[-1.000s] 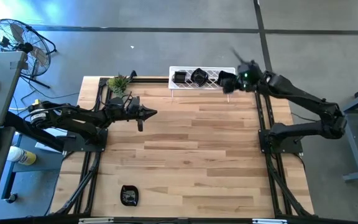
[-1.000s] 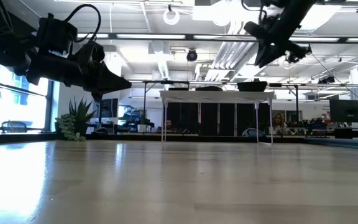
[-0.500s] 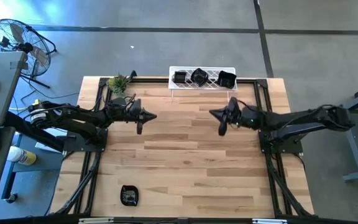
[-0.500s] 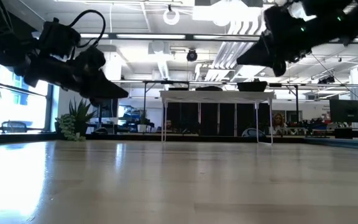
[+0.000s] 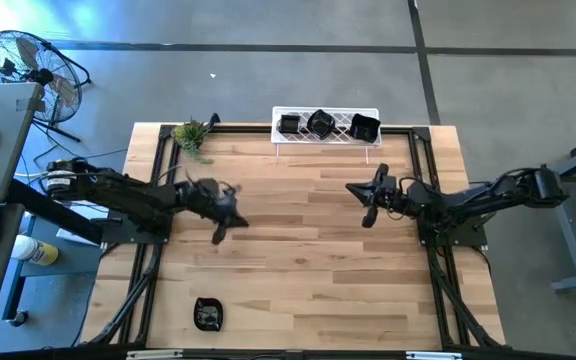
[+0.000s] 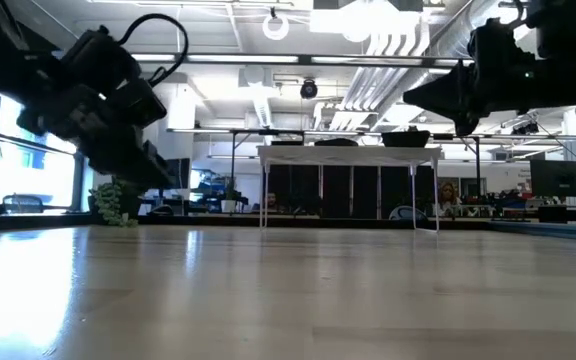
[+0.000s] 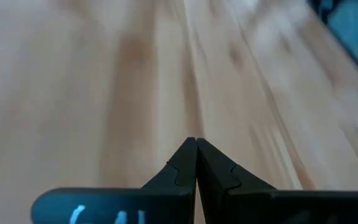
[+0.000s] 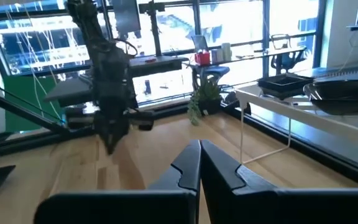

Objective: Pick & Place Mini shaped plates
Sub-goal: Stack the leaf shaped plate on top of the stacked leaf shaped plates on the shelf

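Above the bare middle of the bench (image 5: pixel 298 260), the right tool (image 5: pixel 351 188) hangs with its fingers pressed together, holding nothing. Just beyond it, on the white rack (image 5: pixel 326 126) at the far edge, sit three black plates (image 5: pixel 320 123). Well across from it, the left tool (image 5: pixel 220 232) is likewise closed and empty, with another plate (image 5: pixel 207 314) near the bench's front edge.

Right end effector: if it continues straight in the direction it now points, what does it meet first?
Probably the potted plant at the far left corner, which faces the shut right end effector across the bare table; depth is uncertain.
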You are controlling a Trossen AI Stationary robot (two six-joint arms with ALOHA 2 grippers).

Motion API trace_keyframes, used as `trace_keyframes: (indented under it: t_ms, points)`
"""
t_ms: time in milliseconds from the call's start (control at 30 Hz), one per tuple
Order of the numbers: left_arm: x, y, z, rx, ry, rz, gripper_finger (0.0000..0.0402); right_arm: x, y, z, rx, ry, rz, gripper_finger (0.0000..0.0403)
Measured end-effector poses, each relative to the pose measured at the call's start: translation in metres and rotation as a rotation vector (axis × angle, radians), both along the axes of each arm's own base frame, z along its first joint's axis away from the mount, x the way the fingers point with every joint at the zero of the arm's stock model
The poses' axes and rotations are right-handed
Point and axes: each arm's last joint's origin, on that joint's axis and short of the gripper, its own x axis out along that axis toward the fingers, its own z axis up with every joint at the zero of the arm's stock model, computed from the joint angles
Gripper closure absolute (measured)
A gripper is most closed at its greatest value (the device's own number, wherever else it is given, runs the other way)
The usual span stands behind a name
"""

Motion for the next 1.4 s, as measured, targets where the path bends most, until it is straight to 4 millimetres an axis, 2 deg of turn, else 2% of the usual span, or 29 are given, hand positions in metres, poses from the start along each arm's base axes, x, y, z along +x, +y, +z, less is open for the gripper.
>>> trace_keyframes:
  t_ms: [133, 267, 367, 500, 700, 800, 967, 1400]
  points:
    - [0.006, -0.027, 0.003, -0.004, 0.222, -0.118, 0.0401, -0.001, 0.0, 0.002, -0.02, -0.019, -0.001, 0.0397]
    - [0.01, -0.051, 0.018, -0.016, 0.406, -0.213, 0.0399, -0.001, 0.001, 0.003, -0.027, -0.037, 0.038, 0.0399]
    - [0.009, -0.069, 0.032, -0.015, 0.525, -0.27, 0.0384, 0.0, 0.002, 0.004, -0.03, -0.042, 0.069, 0.0401]
    - [0.005, -0.095, 0.048, 0.016, 0.604, -0.342, 0.0347, -0.001, 0.002, 0.006, -0.04, -0.064, 0.076, 0.0397]
    - [-0.009, -0.128, 0.051, 0.014, 0.646, -0.408, 0.0307, -0.001, 0.003, 0.007, -0.053, -0.072, 0.09, 0.04]
    - [-0.013, -0.137, 0.052, 0.005, 0.647, -0.424, 0.0303, -0.001, 0.003, 0.007, -0.059, -0.07, 0.089, 0.04]
    - [-0.008, -0.149, 0.048, 0.011, 0.603, -0.443, 0.0303, -0.001, 0.003, 0.007, -0.06, -0.07, 0.089, 0.0396]
    - [0.009, -0.163, 0.019, -0.06, 0.661, -0.527, 0.0302, -0.001, 0.003, 0.007, -0.06, -0.069, 0.089, 0.0395]
